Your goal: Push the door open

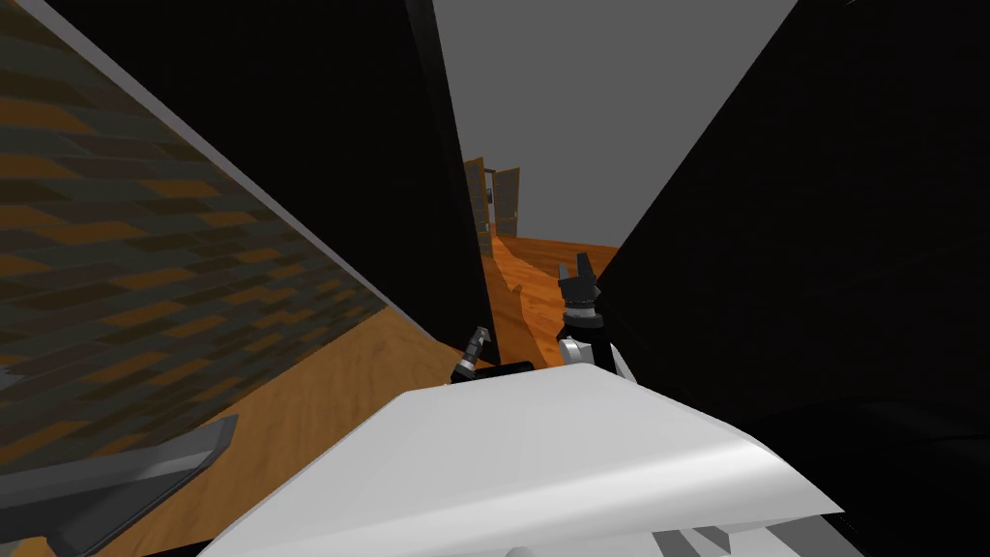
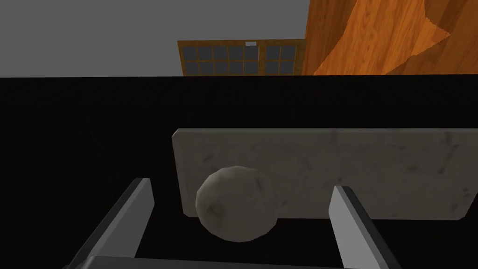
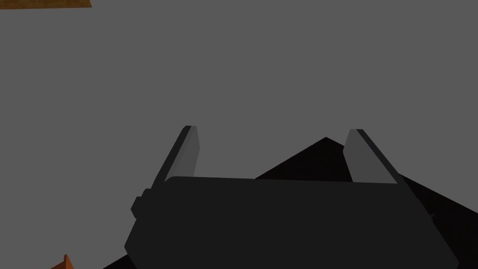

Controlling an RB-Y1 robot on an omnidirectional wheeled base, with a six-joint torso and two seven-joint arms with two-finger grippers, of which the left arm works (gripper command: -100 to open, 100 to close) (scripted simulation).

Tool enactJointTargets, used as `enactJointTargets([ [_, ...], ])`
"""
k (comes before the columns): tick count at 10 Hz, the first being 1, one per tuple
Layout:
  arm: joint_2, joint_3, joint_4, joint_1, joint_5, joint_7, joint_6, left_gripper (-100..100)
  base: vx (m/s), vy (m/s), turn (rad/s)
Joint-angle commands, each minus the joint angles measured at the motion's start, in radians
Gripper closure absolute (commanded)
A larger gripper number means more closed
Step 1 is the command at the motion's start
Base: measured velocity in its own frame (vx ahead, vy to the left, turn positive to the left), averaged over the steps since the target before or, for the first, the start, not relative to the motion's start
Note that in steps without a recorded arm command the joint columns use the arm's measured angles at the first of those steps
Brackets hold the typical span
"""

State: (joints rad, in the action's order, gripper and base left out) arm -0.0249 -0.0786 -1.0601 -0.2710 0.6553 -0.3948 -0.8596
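Noted left gripper (image 2: 241, 187) spread astride round mottled grey knob (image 2: 235, 210) on black door (image 2: 93, 140); right gripper (image 3: 273, 133) spread too. Feared snagging on knob under push.

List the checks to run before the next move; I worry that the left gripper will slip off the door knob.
1. Left gripper fingers open: ok.
2. Round grey knob between them: ok.
3. Fingers touching knob: not ok, gaps on both sides.
4. Knob's grey plate mounted on black door: ok.
5. Right gripper open, holding nothing: ok.
6. How far the door stands open: cannot tell.
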Motion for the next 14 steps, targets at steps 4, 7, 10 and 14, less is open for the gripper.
enactJointTargets([
  [4,0.003,0.001,0.001,0.000,0.000,-0.001,0.000,100,-0.019,0.010,-0.005],
  [7,0.018,-0.007,0.003,0.001,-0.019,0.014,0.006,100,0.031,-0.012,0.033],
  [10,0.041,-0.023,0.005,0.004,-0.057,0.041,0.015,100,0.196,-0.104,0.107],
  [14,0.071,-0.045,-0.009,-0.013,-0.094,0.054,0.016,-100,0.131,-0.066,0.148],
])
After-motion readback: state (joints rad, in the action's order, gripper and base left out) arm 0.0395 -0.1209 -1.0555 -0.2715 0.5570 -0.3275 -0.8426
